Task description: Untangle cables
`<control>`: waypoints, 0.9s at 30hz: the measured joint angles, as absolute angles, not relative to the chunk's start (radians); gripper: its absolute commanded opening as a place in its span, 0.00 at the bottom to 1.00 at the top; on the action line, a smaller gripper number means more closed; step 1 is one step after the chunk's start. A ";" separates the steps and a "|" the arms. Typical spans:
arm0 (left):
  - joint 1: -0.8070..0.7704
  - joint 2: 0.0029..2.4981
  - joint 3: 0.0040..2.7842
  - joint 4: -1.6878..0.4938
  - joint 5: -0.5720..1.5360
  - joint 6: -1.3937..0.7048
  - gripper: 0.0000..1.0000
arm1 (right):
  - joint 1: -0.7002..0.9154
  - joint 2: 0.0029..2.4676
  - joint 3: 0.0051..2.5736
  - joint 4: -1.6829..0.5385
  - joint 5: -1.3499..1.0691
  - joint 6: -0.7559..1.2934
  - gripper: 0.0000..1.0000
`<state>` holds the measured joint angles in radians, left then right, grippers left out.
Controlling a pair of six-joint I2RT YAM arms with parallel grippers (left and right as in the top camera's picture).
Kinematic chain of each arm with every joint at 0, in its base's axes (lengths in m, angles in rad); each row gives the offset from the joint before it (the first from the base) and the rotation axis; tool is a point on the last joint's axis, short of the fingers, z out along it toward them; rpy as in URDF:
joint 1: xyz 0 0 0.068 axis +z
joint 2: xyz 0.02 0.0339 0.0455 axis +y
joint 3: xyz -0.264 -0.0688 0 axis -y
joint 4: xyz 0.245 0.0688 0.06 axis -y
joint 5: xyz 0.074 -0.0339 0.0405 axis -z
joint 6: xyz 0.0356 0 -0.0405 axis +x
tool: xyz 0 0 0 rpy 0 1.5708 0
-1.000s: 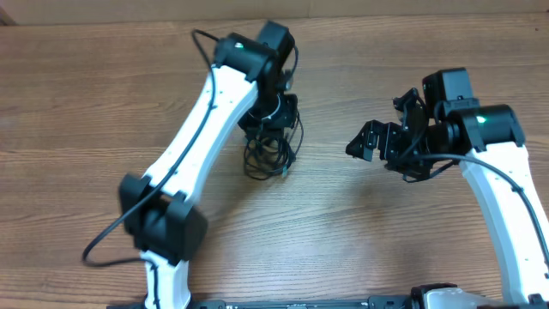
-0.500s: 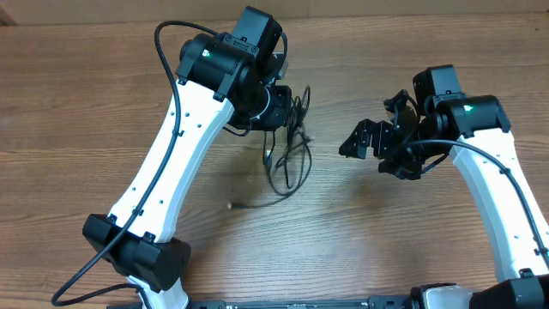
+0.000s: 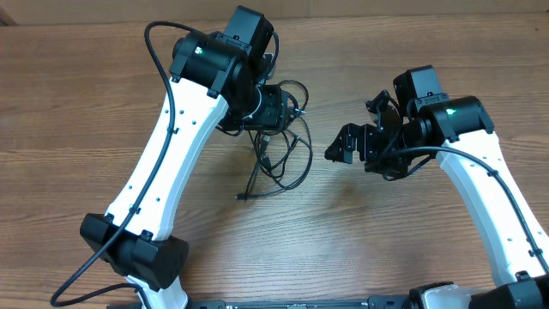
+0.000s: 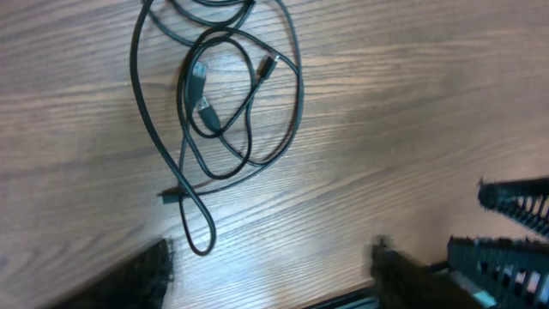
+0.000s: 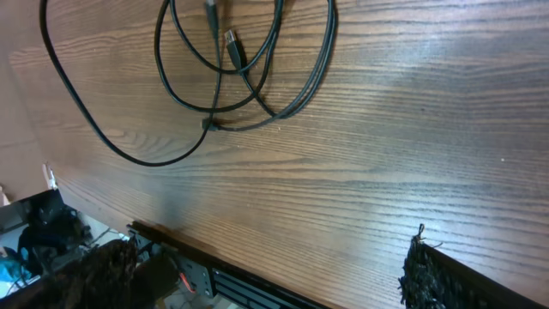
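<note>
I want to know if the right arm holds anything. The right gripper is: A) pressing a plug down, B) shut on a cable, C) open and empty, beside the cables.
C: the right gripper stands open with nothing between its fingers, apart from the cables.

Loose black cables point(image 4: 206, 112) on wooden table point(image 4: 386, 129)
</note>
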<state>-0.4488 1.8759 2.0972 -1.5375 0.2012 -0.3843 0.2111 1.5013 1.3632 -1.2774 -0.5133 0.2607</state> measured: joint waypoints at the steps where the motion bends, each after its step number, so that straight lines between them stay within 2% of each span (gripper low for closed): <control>1: -0.449 1.876 2.097 -1.539 0.197 -0.385 1.00 | 0.211 1.501 1.363 -1.273 -0.513 0.261 1.00; 13: -0.414 1.861 2.098 -1.545 0.186 -0.427 1.00 | 0.211 1.501 1.363 -1.269 -0.497 0.261 1.00; 27: -0.398 1.666 2.135 -1.618 0.139 -0.439 1.00 | 0.211 1.501 1.363 -1.256 -0.493 0.261 1.00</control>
<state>-0.3985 1.6657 2.1345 -1.6176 0.1387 -0.4389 0.2111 1.5013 1.3632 -1.2564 -0.4931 0.2611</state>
